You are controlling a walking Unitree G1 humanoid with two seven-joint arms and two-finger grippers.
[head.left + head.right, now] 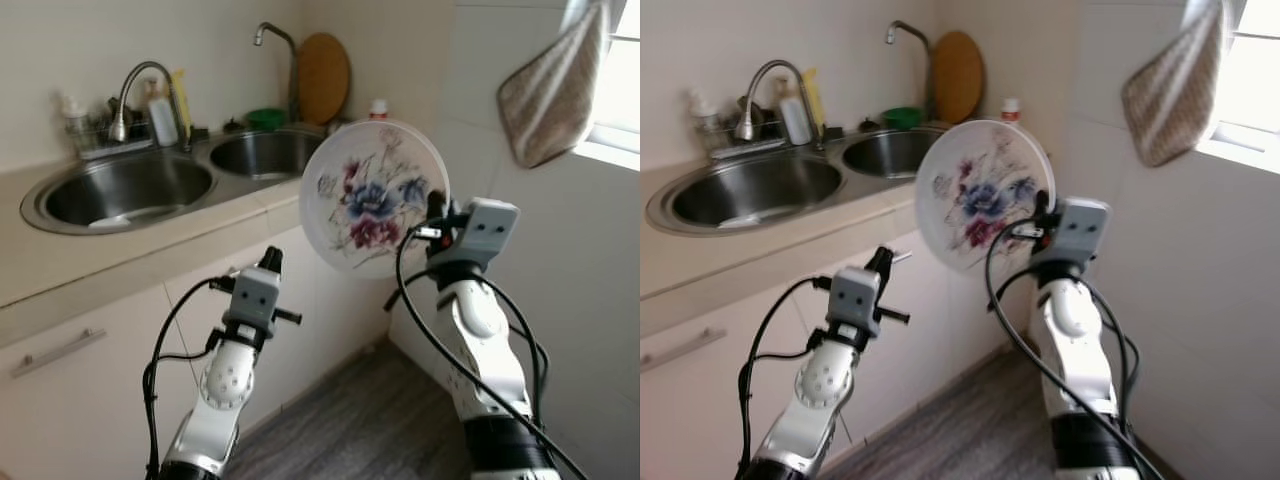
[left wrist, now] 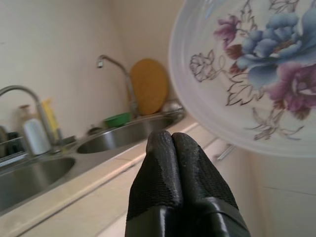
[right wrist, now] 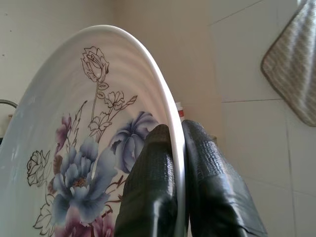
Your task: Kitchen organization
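A white plate [image 1: 374, 197] painted with blue and purple flowers stands on edge in the air, in front of the counter's right end. My right gripper [image 3: 176, 143] is shut on the plate [image 3: 89, 148], one finger on each side of its rim. My left gripper [image 2: 172, 148] is shut with nothing in it, raised in front of the cabinet below the counter [image 1: 150, 240]. The double steel sink [image 1: 120, 190] lies on the counter ahead and to my left.
Two taps [image 1: 150, 90], bottles [image 1: 163, 118] and a round wooden board [image 1: 322, 75] stand behind the sinks. A green bowl [image 1: 266, 118] sits by the far basin. A striped cloth [image 1: 555, 85] hangs on the tiled wall at right. Grey floor [image 1: 350, 420] lies below.
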